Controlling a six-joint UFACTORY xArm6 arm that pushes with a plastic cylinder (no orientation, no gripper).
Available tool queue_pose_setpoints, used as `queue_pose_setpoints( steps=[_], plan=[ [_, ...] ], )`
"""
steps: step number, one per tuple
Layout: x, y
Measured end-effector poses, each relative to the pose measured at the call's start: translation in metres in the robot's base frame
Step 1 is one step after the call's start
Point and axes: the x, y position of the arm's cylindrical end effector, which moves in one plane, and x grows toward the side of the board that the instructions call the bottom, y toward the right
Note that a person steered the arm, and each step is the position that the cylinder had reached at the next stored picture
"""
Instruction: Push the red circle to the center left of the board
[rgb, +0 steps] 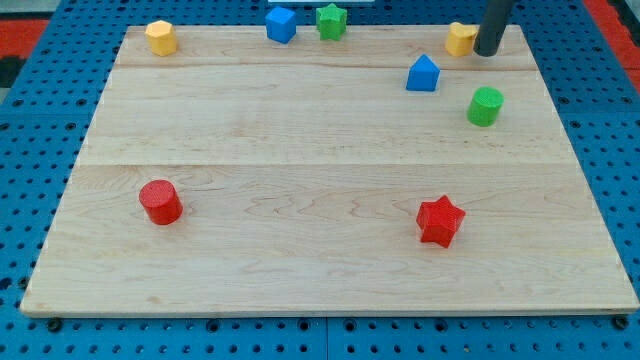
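And here's my tip (488, 53), the blunt end of a bare dark rod with nothing to open or close and nothing held, parked up at the view's top right of the wooden board (320, 270). It sits just beside the yellow block (460, 39), on that block's right; whether the two actually touch is hard to call from this angle, and that block's shape is partly hidden behind the rod.

Take my tip as the landmark. The red circle (160, 202) is far away from it, well down and across toward the view's left, standing alone on the lower left part of the board. The blue block (423, 74), house-like in outline, lies just below and left of my tip. The green cylinder (485, 106) sits below it, close by. The red star (440, 221) is much further below, slightly left. Leftward along the top edge come the green star (331, 20), then the blue cube (281, 24) just beside it, and far off, the yellow hexagon (160, 38).
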Motion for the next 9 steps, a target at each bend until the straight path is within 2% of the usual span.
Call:
queue_pose_setpoints(
  steps=[3, 5, 6, 7, 8, 9],
  plan=[
    [0.009, 0.006],
    [0.092, -0.022],
    [0.115, -0.017],
    [0.106, 0.026],
    [0.151, 0.092],
    [0.243, 0.013]
  ],
)
